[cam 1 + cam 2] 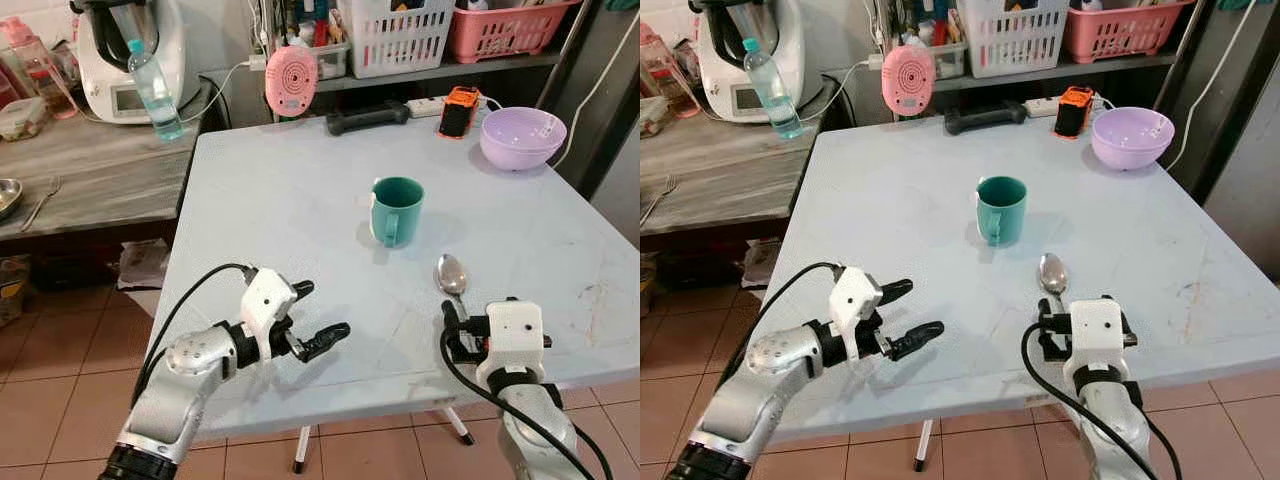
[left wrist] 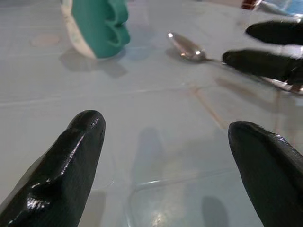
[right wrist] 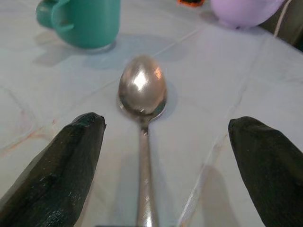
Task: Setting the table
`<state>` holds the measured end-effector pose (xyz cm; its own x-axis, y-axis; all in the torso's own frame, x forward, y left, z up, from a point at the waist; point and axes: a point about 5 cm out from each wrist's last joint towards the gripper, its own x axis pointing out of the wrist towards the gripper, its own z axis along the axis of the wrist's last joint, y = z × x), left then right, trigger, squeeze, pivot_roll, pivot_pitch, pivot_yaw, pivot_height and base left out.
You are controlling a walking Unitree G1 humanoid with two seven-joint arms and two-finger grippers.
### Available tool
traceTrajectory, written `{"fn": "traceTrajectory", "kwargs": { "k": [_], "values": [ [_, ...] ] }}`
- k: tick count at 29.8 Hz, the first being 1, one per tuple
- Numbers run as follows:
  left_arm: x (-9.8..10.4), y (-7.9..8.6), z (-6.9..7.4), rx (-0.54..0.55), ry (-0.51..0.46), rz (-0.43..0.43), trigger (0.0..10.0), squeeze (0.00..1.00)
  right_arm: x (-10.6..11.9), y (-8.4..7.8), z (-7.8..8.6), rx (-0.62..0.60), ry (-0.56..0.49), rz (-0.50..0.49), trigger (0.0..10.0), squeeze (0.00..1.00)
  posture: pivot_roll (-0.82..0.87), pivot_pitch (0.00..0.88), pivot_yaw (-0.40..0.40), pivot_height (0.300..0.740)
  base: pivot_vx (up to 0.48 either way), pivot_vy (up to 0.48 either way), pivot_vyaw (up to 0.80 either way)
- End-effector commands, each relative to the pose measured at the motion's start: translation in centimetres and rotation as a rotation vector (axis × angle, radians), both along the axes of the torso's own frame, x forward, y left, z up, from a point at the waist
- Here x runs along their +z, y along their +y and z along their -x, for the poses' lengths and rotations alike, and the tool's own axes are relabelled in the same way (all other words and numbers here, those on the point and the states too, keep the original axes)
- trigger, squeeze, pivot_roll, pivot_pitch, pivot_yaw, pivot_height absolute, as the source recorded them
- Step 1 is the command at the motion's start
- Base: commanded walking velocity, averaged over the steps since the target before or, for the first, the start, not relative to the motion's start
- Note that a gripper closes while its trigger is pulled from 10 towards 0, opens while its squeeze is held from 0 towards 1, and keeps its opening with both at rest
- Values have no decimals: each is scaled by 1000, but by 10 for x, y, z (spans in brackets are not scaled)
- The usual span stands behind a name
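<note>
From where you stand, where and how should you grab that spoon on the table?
Take the spoon by its thin handle, from the table's near edge. It lies flat, bowl pointing toward the green mug, handle running back between the open fingers of the right gripper. Probably lower straight down and close across the handle; the bowl is wide and rounded, likelier to slip.
</note>
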<state>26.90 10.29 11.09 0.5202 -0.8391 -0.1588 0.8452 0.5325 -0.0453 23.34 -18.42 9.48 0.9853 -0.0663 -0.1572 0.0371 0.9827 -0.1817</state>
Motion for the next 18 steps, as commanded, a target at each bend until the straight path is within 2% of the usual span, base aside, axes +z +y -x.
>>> {"fn": "traceTrajectory", "kwargs": {
  "k": [1,4,12,18],
  "values": [
    [6,0,2,-55,14,4,10000,0,2,2,0,11,12,-21,10000,0,-98,28,84,740,0,0,0],
    [5,1,4,-90,19,-23,10000,0,0,1,-2,-1,38,-60,10000,0,-97,27,83,740,0,0,0],
    [7,1,6,-99,37,-9,10000,0,-4,0,-1,-9,100,-76,10000,0,-97,29,82,740,0,0,0],
    [7,0,9,-113,53,1,10000,0,-8,-2,-7,21,151,-71,10000,0,-98,34,83,740,0,0,0]
  ]
}}
